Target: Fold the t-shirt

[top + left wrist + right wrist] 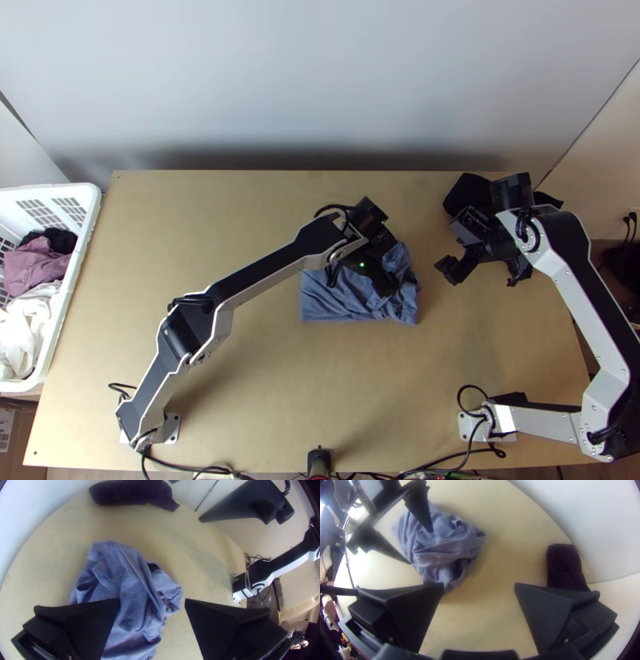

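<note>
Shirt (322, 306) lies bunched (spreading seems the step) — left gripper (152, 600) and right gripper (479, 584) gape empty — next, pinch an edge.

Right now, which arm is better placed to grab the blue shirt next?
Left, I'd say. Its open claw is over the bunched blue shirt, with cloth between its fingers in the wrist view. The right claw, also open, is off to the shirt's right.
</note>
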Tool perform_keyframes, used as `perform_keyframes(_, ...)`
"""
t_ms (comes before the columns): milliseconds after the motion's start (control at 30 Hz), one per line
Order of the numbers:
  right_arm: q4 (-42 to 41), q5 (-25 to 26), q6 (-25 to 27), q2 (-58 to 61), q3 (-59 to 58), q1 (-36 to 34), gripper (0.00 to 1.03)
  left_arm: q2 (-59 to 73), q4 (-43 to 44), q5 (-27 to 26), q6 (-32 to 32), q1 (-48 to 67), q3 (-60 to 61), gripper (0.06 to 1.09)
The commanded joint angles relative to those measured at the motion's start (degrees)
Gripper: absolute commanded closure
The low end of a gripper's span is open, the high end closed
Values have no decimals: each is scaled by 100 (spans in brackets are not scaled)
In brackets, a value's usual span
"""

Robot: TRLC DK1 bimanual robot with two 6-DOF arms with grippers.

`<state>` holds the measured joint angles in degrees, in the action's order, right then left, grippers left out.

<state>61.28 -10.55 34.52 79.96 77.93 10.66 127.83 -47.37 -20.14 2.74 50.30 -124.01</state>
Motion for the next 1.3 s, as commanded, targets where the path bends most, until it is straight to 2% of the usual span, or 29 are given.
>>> perform_keyframes(0,-28,0,-33,107,47,130,5,-540,-457,1,42,-196,-133,10)
perform_keyframes(300,-63,-9,-104,406,223,596,5,-1805,-756,72,7,-961,-36,10)
perform_keyframes(833,-63,9,-60,2304,1805,3232,5,-3968,-703,124,42,-3158,2372,10)
perform_keyframes(967,-142,0,-25,2586,1673,3320,5,-4258,-703,133,51,-3440,2697,10)
perform_keyframes(1267,-626,0,-16,2304,469,2907,5,-4495,-694,133,33,-3703,3075,10)
